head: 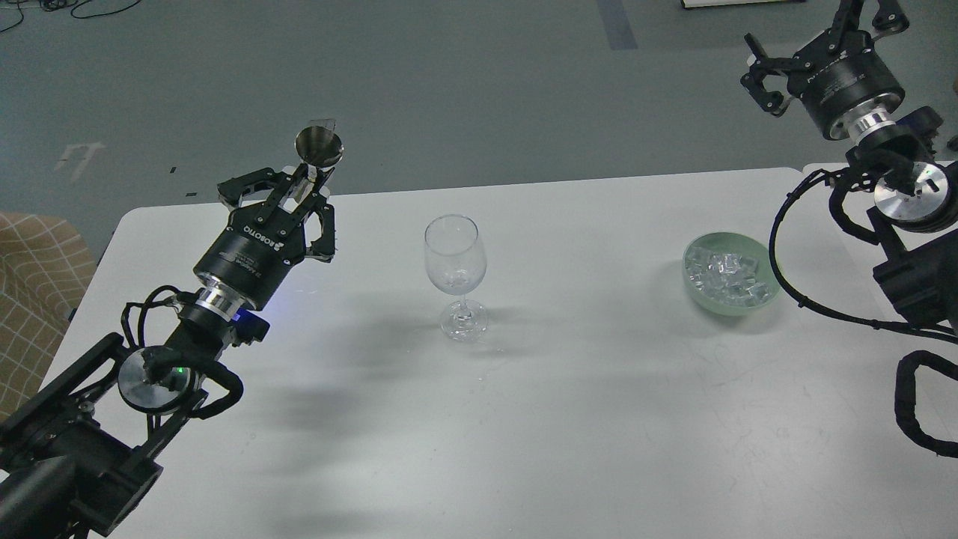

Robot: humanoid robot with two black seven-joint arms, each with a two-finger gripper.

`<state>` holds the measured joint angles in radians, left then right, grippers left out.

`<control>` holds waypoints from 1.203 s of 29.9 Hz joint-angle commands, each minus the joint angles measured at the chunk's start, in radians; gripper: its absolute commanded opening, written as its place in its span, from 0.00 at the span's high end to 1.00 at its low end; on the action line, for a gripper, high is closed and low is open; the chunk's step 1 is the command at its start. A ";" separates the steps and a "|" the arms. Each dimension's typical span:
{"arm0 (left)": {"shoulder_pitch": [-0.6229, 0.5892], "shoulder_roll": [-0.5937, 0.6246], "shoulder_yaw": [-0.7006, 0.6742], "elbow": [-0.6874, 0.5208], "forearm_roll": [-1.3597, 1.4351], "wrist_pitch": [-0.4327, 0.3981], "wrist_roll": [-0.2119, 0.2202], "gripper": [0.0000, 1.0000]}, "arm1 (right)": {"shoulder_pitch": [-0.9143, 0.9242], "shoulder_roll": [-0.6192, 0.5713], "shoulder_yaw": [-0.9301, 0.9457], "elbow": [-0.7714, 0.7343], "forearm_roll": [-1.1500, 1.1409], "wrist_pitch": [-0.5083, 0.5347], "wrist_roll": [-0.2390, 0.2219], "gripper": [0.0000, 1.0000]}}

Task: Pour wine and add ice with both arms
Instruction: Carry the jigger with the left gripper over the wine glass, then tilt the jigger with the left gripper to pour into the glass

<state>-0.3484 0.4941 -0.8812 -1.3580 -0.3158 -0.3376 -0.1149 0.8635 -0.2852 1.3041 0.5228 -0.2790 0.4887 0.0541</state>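
Ice (730,271), a heap of small clear glassy cubes, sits in the pale green round bowl (771,288) on the right part of the white rounded-corner tabletop (584,419). Near the table's middle stands the clear stemmed wine glass (456,258), upright on its foot, well apart from the bowl; I cannot tell from this view whether any liquid lies in it.

On my left side, the black left gripper (305,187) has its fingers pinched on the stem of a small shiny metal cone-shaped measuring cup (319,146), held up over the table's far left part with its mouth turned toward my camera. It is to the left of the glass and apart from it. I cannot see any wine inside the cup. The left arm shows a blue light near the wrist and a green one on the silver joint cap.

On my right, the black right gripper (816,37) is raised beyond the far right corner of the table, its fingers spread wide with nothing between them; one fingertip runs off the top edge.

The tabletop is matte and faintly scuffed, with soft shadows under both arms and around the glass. Beyond it lies a grey-green floor (464,82) with pale tape marks. A tan checked cloth (30,299) shows at the left edge.
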 commanded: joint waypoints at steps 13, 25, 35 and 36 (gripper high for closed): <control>-0.064 -0.043 0.108 0.037 0.024 0.006 0.001 1.00 | -0.008 -0.043 0.001 0.003 0.004 0.000 0.000 0.00; -0.107 -0.072 0.107 0.023 0.195 0.130 0.043 1.00 | -0.008 -0.043 0.001 0.005 0.004 0.000 0.000 0.00; -0.124 -0.063 0.104 0.017 0.365 0.163 0.067 1.00 | -0.012 -0.052 0.003 0.005 0.004 0.000 0.000 0.00; -0.124 -0.062 0.104 0.017 0.371 0.161 0.069 1.00 | -0.012 -0.052 0.003 0.005 0.004 0.000 0.000 0.00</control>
<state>-0.4690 0.4278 -0.7756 -1.3389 0.0135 -0.1813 -0.0527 0.8515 -0.3362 1.3056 0.5280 -0.2746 0.4887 0.0535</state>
